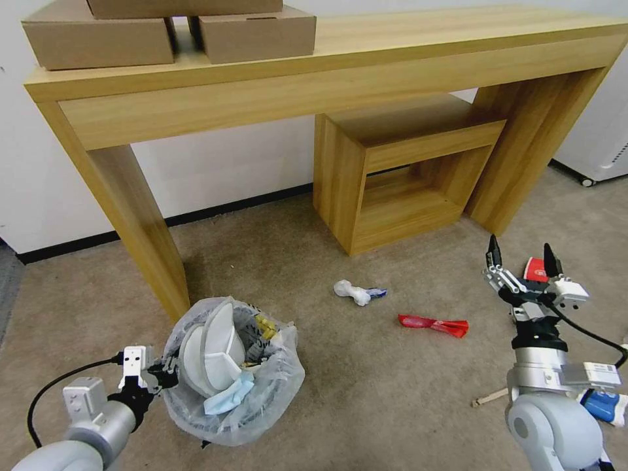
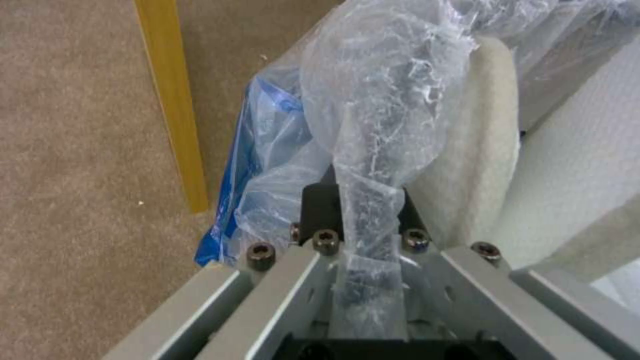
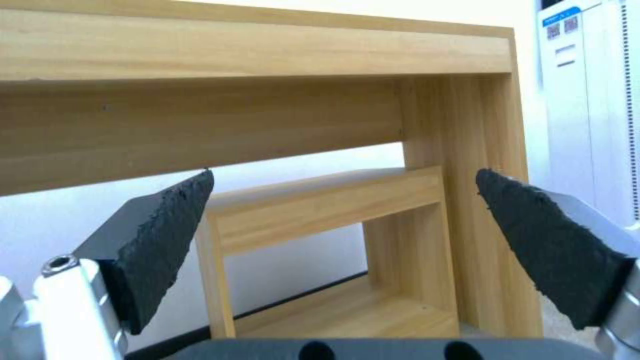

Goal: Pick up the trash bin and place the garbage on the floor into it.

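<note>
Between left gripper [image 1: 163,374] fingers, trash bin [image 1: 230,392] rim.

A wooden table [image 1: 340,72] bearing cardboard boxes [image 1: 170,29] stands over a small wooden shelf [image 1: 405,170].

You have one bag-lined bin [image 1: 229,386] at lower left of the head view, with two white slippers [image 1: 212,350] inside it. On the floor you can count one crumpled paper [image 1: 353,292], one red wrapper [image 1: 434,324], one wooden stick [image 1: 490,396] and one blue-white carton [image 1: 603,405]. Three cardboard boxes [image 1: 98,39] sit on the tabletop [image 1: 425,33] at upper left. Two grippers, left [image 1: 157,374] and right [image 1: 522,258].
</note>
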